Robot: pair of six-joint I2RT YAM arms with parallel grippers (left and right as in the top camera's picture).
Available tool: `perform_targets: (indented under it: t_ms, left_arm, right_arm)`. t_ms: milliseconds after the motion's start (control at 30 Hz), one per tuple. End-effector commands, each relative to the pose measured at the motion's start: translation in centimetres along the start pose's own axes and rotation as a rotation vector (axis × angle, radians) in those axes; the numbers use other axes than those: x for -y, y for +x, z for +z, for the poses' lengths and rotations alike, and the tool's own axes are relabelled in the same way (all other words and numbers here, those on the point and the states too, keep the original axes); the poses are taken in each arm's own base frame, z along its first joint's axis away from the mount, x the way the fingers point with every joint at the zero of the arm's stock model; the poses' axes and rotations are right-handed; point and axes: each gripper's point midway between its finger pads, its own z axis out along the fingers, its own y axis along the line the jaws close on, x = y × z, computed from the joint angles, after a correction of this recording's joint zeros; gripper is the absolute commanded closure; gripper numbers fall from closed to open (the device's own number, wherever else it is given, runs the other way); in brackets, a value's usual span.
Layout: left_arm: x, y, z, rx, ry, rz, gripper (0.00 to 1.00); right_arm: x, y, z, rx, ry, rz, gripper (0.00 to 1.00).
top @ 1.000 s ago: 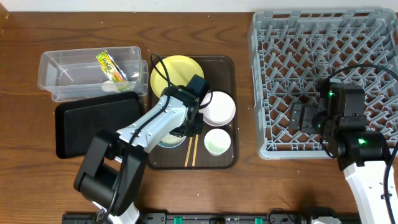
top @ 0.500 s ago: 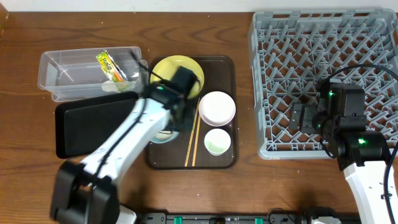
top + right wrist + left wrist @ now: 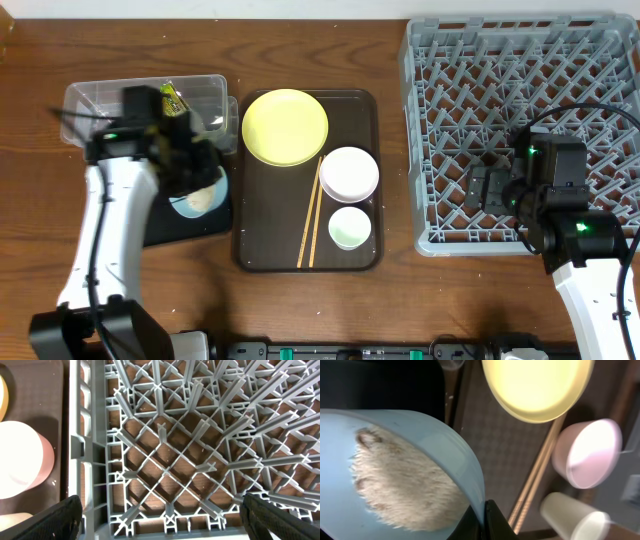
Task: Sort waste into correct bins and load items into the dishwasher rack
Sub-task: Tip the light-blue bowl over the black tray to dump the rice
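Left gripper [image 3: 483,521] pinched rim of light blue bowl [image 3: 198,200]. Bowl moved off brown serving tray [image 3: 352,256] to above black tray [image 3: 190,229], rice scraps [image 3: 405,485] still inside. Judged: dumping next. Right gripper [image 3: 160,516] spread, over dishwasher rack [image 3: 520,100].

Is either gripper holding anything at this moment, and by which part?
The left gripper pinches the blue bowl by its rim; rice is inside. The right gripper is open and holds nothing.
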Motion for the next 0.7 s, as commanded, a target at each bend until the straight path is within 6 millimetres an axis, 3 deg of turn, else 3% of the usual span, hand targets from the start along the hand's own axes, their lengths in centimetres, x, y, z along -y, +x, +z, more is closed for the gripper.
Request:
perform_targets:
  t_ms: [0,267,667]
  left_arm:
    - [0.2,-0.7,-0.7,-0.002,0.222,-0.040,0.94]
    - [-0.8,-3.0,-2.5,0.046,0.599,-0.164,0.94]
    - [-3.3,-5.5,-4.1,0.117,0.918,-0.334,0.94]
  right_arm:
    - [0.5,-0.8,-0.5,0.022,0.014,0.003,0.01]
    - [0.5,-0.8,-0.5,0.022,0.014,0.002,0.01]
    - [0.5,-0.8,-0.5,0.021,0.014,0.003,0.01]
